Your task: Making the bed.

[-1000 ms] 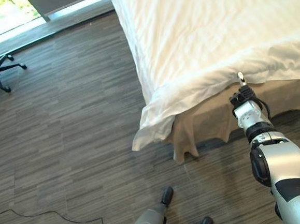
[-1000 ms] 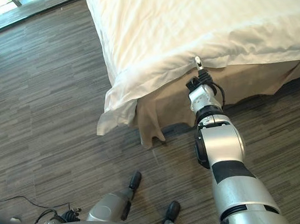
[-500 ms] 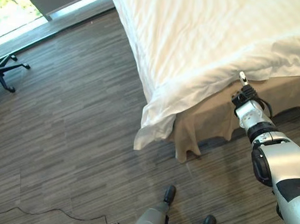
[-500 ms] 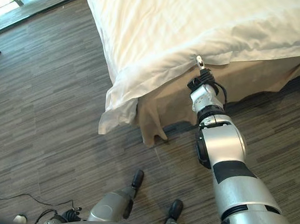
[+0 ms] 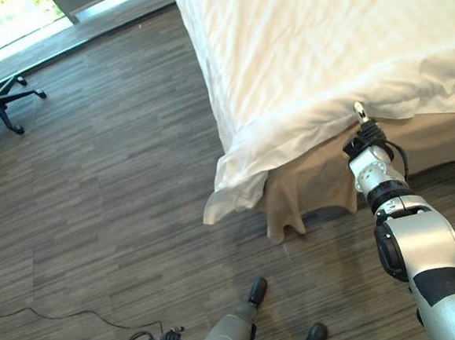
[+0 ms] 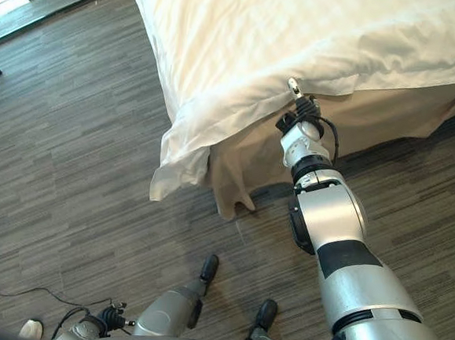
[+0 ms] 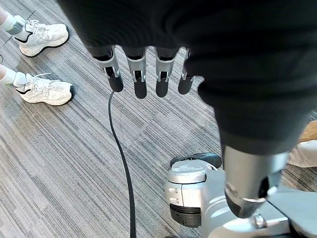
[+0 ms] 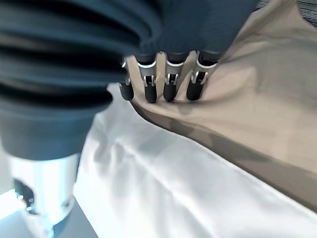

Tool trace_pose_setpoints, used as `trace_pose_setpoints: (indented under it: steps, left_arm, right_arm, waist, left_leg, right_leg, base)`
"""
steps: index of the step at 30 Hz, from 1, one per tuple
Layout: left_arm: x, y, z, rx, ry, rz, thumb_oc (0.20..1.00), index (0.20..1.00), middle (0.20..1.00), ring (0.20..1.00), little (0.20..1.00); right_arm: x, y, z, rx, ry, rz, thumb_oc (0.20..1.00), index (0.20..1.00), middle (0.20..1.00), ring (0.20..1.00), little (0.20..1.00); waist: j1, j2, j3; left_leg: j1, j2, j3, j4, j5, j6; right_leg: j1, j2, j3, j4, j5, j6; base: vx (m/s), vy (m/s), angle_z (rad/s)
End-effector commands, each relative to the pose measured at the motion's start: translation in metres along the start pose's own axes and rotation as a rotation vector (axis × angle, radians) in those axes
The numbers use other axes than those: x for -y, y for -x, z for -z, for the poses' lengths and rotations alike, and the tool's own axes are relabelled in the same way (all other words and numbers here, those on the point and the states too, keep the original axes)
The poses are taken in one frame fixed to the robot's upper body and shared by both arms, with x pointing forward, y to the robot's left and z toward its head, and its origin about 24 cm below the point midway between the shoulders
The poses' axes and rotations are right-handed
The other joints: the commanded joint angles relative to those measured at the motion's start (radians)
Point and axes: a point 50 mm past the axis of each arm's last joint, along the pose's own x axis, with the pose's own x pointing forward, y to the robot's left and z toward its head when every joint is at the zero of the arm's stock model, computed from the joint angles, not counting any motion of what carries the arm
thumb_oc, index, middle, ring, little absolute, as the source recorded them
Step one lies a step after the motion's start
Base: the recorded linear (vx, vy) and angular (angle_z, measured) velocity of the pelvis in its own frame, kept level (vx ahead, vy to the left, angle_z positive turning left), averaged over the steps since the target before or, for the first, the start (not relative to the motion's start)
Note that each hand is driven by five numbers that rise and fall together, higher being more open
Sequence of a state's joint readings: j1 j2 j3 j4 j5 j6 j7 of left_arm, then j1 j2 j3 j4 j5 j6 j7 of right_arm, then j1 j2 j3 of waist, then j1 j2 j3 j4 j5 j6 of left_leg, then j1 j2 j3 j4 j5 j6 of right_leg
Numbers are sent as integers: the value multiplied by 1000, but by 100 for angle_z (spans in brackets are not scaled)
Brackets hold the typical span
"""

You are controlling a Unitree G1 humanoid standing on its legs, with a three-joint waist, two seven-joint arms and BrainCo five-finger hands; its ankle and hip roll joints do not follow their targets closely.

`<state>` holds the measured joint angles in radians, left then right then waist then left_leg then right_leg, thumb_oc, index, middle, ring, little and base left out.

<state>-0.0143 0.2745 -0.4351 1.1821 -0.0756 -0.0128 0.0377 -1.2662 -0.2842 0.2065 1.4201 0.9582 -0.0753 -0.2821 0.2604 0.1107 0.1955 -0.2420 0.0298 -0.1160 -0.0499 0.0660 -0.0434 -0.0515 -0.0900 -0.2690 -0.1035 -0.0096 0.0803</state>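
Observation:
A white duvet [image 5: 315, 59] covers the bed, and its corner [image 5: 229, 198] hangs down over a tan bed skirt [image 5: 322, 173]. My right hand [image 5: 364, 135] reaches to the duvet's lower edge at the side of the bed. In the right wrist view its fingers [image 8: 171, 84] are straight, with their dark tips over the skirt [image 8: 257, 114] right beside the duvet's hem [image 8: 163, 183]. Nothing is pinched between them and the thumb. My left hand [image 7: 137, 74] hangs open above the floor, fingers straight.
Dark wood-plank floor surrounds the bed. A black office chair [image 5: 0, 101] stands at the far left near a bright window sill [image 5: 91, 6]. A person's white shoes [image 7: 42, 91] stand on the floor beside my left hand.
My right hand has crept a little left and up along the duvet's edge. The duvet and skirt lie as before.

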Motion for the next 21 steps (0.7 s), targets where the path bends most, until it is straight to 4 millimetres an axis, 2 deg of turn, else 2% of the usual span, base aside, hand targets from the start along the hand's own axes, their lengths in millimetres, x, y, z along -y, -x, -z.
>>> trace_pose_setpoints:
  steps: [1,5,6,9,12,21]
  left_arm:
    - [-17,-4,-24,41,9,-55,1000,1000,1000,1000,1000]
    - [-17,-4,-24,40,10,-55,1000,1000,1000,1000,1000]
    - [-19,-5,-27,46,29,-63,1000,1000,1000,1000,1000]
    - [-19,-5,-27,44,37,-66,1000,1000,1000,1000,1000]
    - [-24,-5,-27,35,58,-82,1000,1000,1000,1000,1000]
    - [-29,-5,-28,31,84,-104,1000,1000,1000,1000,1000]
  right_arm:
    - [-82,23,-19,68,16,-252,1000,1000,1000,1000,1000]
    - [-82,24,-19,68,16,-252,1000,1000,1000,1000,1000]
    - [-96,30,-14,63,39,-289,1000,1000,1000,1000,1000]
    - [-100,32,-15,67,39,-298,1000,1000,1000,1000,1000]
    - [-121,43,-13,82,52,-358,1000,1000,1000,1000,1000]
    - [-143,56,-20,137,87,-410,1000,1000,1000,1000,1000]
  waist:
    - [78,-56,67]
    - [77,-56,67]
    - [82,-56,65]
    - [84,-58,65]
    - [82,-67,61]
    - [72,-80,64]
  left_leg:
    - [28,-38,-56,-37,13,-25]
    - [28,-39,-57,-37,13,-25]
    - [27,-41,-64,-37,13,-25]
    - [27,-42,-68,-37,14,-25]
    - [29,-42,-65,-37,12,-24]
    - [28,-40,-54,-37,13,-25]
  right_leg:
    - [-25,-49,-27,16,20,63]
    - [-25,-49,-28,16,20,63]
    - [-22,-49,-34,16,18,62]
    - [-20,-49,-36,16,18,62]
    - [-18,-49,-36,16,19,61]
    - [-24,-49,-27,16,23,59]
  base:
    - [0,0,0]
    - [0,0,0]
    - [0,0,0]
    - [7,3,3]
    - [16,11,3]
    - [0,1,0]
